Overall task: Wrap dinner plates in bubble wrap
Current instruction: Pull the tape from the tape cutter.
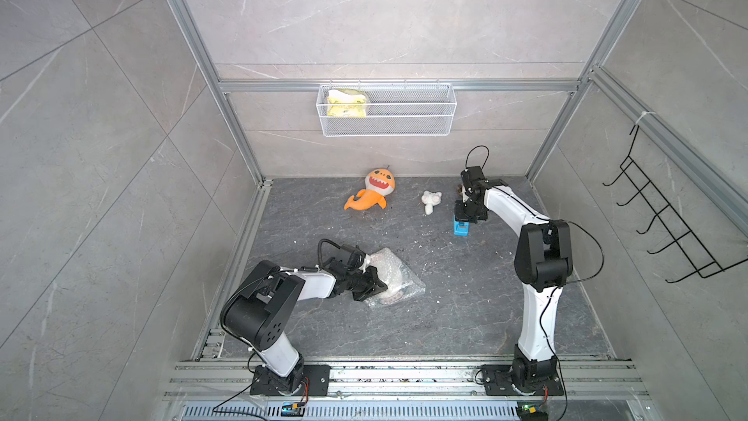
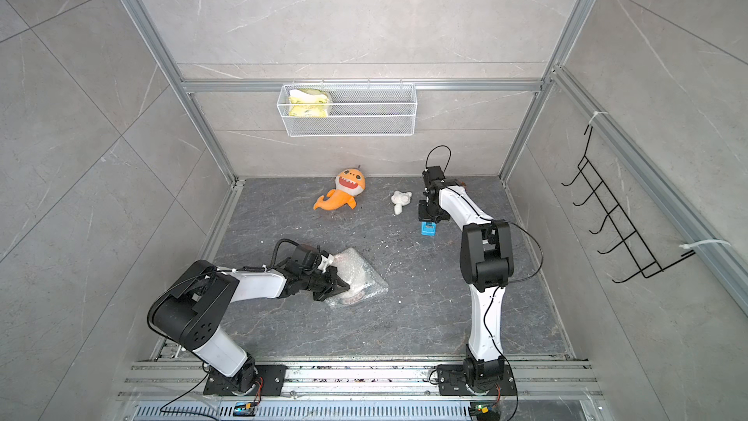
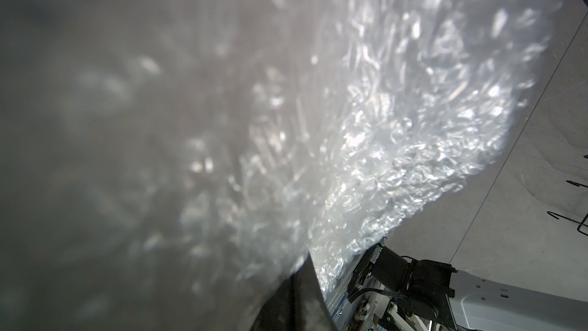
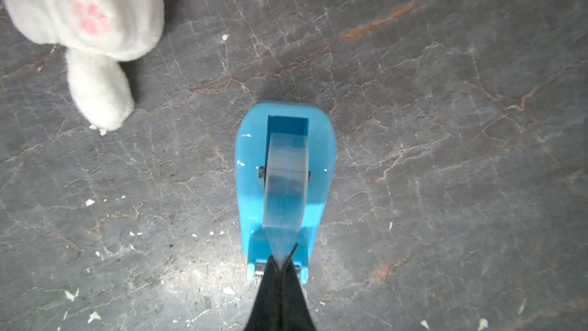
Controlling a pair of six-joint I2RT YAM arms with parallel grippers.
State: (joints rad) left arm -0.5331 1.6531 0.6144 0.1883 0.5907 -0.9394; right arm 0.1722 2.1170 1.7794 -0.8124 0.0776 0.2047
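Mid-table, the plate (image 1: pixel 389 297) lies inside folded bubble wrap (image 1: pixel 400 273). The left gripper (image 1: pixel 374 284) is pinched shut on the wrap's fold, likely so it cannot spring open. Well apart, the right gripper (image 4: pixel 281 262) is closed on the tape (image 4: pixel 280 234) end at the blue dispenser (image 4: pixel 251 160), presumably to seal the bundle.

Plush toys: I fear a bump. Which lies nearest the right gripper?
The small white plush, just beside the right gripper pinching tape at the blue dispenser; the orange shark lies farther off.

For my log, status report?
Left gripper shut on bubble wrap covering plate. Right gripper shut on tape at blue dispenser. Orange plush, white plush apart.
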